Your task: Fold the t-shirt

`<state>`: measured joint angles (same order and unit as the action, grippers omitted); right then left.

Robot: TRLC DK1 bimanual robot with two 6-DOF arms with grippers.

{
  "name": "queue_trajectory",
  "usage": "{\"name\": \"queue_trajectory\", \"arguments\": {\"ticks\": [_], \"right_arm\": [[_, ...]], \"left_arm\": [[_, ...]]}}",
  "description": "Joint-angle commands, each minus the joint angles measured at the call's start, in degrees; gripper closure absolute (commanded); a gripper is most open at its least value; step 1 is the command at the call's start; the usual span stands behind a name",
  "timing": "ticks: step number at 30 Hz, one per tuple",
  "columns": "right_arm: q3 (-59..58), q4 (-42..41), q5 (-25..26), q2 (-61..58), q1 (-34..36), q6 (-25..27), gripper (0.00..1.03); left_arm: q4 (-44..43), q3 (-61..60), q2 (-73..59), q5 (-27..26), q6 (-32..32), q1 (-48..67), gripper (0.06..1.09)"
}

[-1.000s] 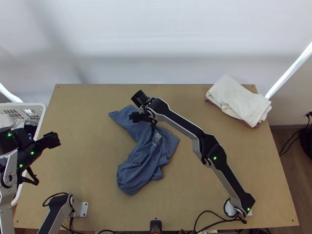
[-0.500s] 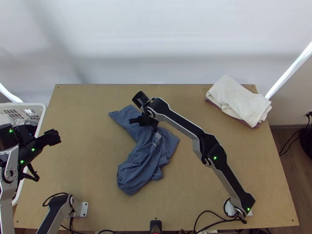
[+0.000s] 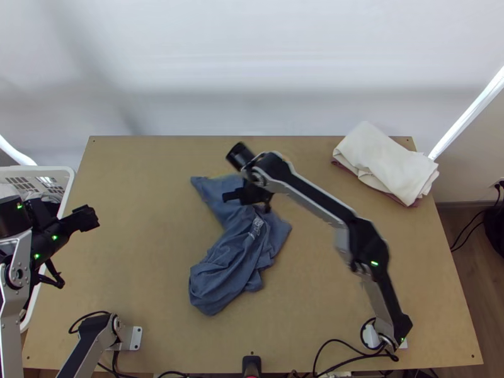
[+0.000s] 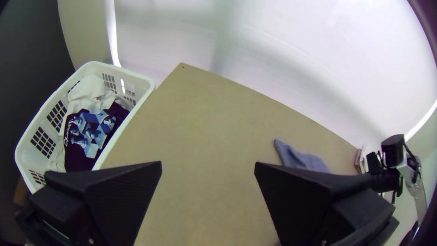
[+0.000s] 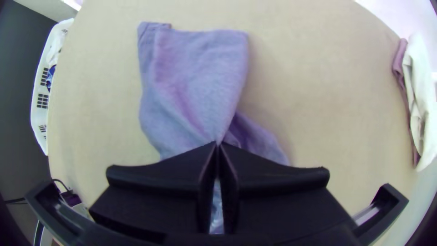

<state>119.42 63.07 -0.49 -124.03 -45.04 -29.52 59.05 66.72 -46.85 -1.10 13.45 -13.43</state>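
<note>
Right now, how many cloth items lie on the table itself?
3: the blue t-shirt, bunched near the middle; a folded white cloth at the far right corner; and a mauve cloth beneath it. More may be hidden in that stack.

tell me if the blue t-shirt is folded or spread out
Neither: the blue t-shirt lies bunched and creased on the table, partly pinched in the right gripper.

Robot workspace (two arms (image 3: 321, 203), table (image 3: 145, 252))
</note>
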Motion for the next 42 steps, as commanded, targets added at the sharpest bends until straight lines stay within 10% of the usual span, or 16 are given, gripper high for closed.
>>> {"name": "queue_trajectory", "arguments": {"ticks": [1,14,19,27,42], "right_arm": [[-6.39,1.0,0.49,8.63,1.09,0.87,0.98],[-27.83,1.18,1.99,17.06,1.35,0.43,0.94],[-28.18,2.32,1.9,18.91,0.48,0.43,0.37],[-24.58,0.65,1.19,25.15,7.68,-1.33,0.35],[-28.71,-7.78,-30.8,12.05,32.12,-17.68,0.36]], "left_arm": [[-0.78,-0.54,-0.61,-0.57,-0.53,0.42,0.1],[-3.41,-2.38,-1.75,-0.57,-0.45,1.57,0.1],[-3.5,-1.06,-3.42,-0.48,-0.62,2.53,0.1],[-2.71,2.89,-7.29,-0.48,-1.76,2.44,0.1],[1.33,10.63,-11.51,-0.48,-2.12,2.62,0.1]]}}
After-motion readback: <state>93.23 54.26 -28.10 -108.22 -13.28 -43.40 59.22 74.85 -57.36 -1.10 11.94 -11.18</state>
